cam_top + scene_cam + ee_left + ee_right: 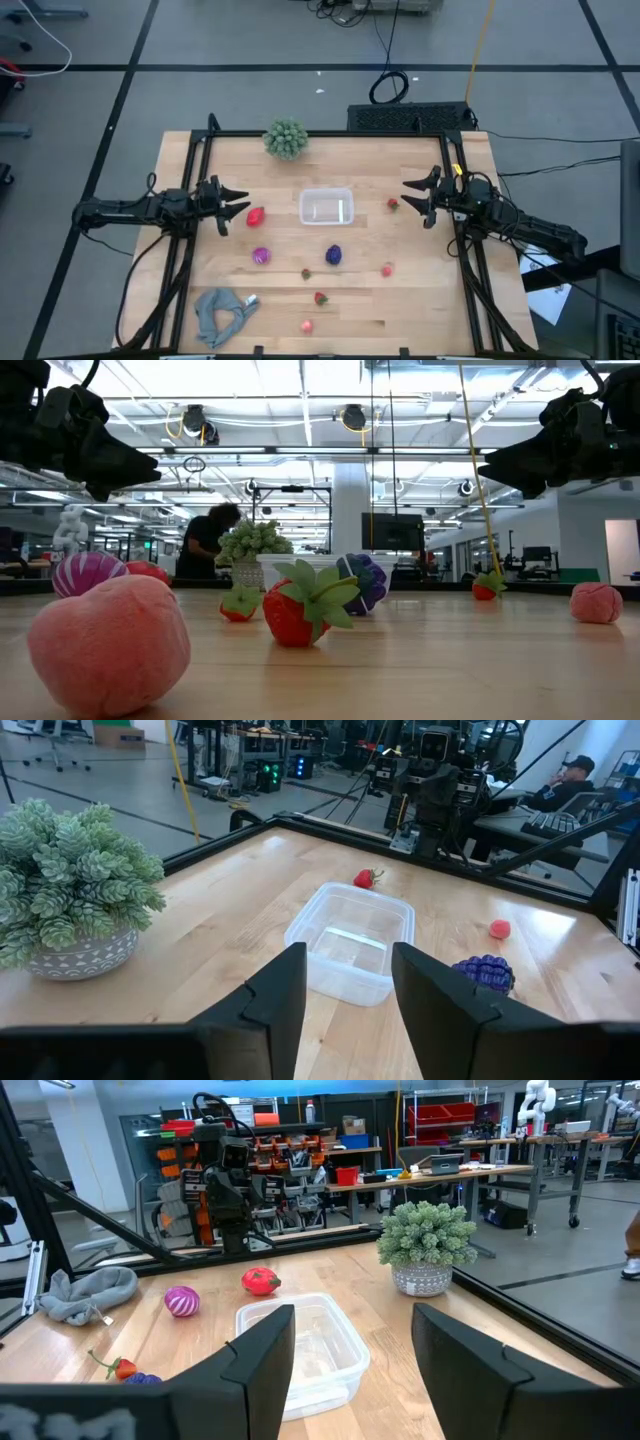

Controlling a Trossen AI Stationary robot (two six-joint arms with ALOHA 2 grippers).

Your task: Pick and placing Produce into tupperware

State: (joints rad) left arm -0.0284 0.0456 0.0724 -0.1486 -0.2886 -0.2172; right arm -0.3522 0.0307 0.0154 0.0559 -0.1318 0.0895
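Produce (333, 255), eight scattered pieces, surrounds one tupperware (326, 207); both grippers gape apart.

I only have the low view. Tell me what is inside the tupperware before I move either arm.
Observer: Nothing. The tupperware sits empty at mid-table in the high view.
Operator: Name the piece nearest the left arm.
Observer: The left gripper is open, and the red produce piece lies just beyond its fingertips in the high view.
Operator: Now the right side.
Observer: The right gripper is open too, and the small strawberry lies just ahead of it, between it and the tupperware.
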